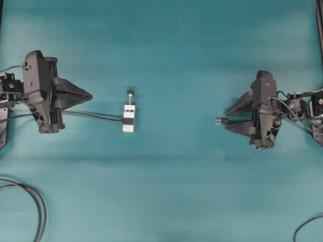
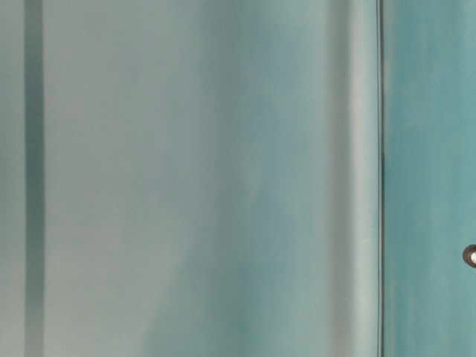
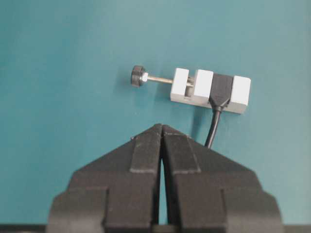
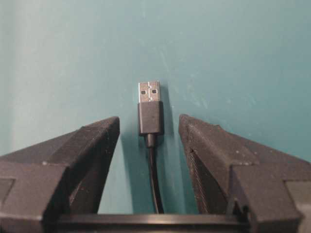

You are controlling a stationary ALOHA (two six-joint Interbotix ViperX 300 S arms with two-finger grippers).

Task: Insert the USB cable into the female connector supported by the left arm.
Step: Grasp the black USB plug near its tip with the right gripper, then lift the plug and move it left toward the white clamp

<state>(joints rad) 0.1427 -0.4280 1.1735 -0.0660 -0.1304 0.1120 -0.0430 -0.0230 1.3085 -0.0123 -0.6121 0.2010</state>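
Note:
The female connector, a white block with a black band, lies on the teal table left of centre, its rod and dark knob pointing away. The left wrist view shows the connector with its thin black cable running back toward the left arm. My left gripper is shut on nothing, a short way left of the block. The USB cable's grey metal plug lies flat on the table. My right gripper is open, one finger on each side of the plug, not touching it.
Thicker black cords loop at the bottom left and bottom right corners. The table-level view is a blurred teal and grey surface with a small round thing at its right edge.

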